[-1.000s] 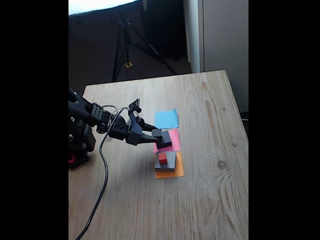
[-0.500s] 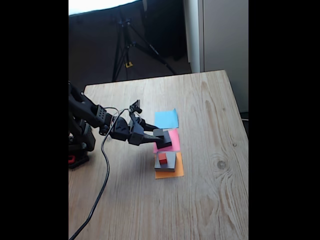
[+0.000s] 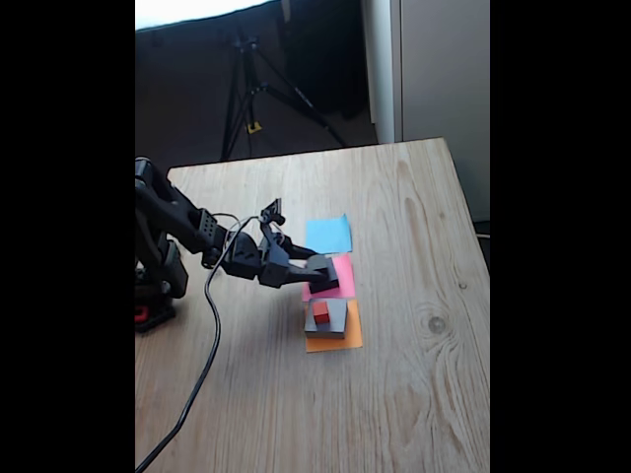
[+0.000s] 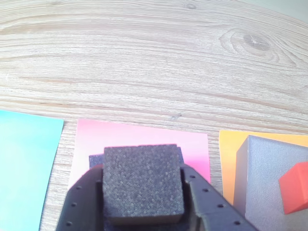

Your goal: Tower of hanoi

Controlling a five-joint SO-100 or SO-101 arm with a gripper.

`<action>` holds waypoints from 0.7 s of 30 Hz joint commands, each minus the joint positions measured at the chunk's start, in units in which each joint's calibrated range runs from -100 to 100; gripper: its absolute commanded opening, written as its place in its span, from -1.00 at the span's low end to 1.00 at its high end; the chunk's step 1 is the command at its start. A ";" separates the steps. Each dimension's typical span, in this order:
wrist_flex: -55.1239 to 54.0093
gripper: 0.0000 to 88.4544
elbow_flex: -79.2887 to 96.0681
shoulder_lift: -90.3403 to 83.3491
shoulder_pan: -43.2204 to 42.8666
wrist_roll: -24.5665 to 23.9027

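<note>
The Tower of hanoi set is split between two paper squares: a black block (image 4: 143, 180) sits between the fingers of the gripper (image 4: 143, 192) over the pink paper square (image 4: 144, 137), and to the fingers' right in the wrist view the large grey block (image 4: 269, 178) rests on the orange paper square (image 4: 228, 159) with the tiny red cube (image 4: 294, 187) on top. The fingers press against the black block's two side faces, clamped on it (a darker edge peeking out behind it may be a second black block; I cannot tell). Its pitted surface looks like foam, so I judge it light, slightly squashy and grippy rather than slick, unlikely to break. Opposite flat sides, low and centred, are the sensible hold. The blue paper square (image 4: 24, 168) lies to the fingers' left.
</note>
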 commanded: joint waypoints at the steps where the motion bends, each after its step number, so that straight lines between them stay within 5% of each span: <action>1: -1.05 -0.87 -1.35 -0.14 0.13 0.87; 7: -1.05 -0.79 -0.62 -0.22 0.72 0.87; 14: -1.05 -0.39 -0.16 -1.05 0.63 0.87; 21: -1.05 -0.34 0.29 -2.41 0.22 0.87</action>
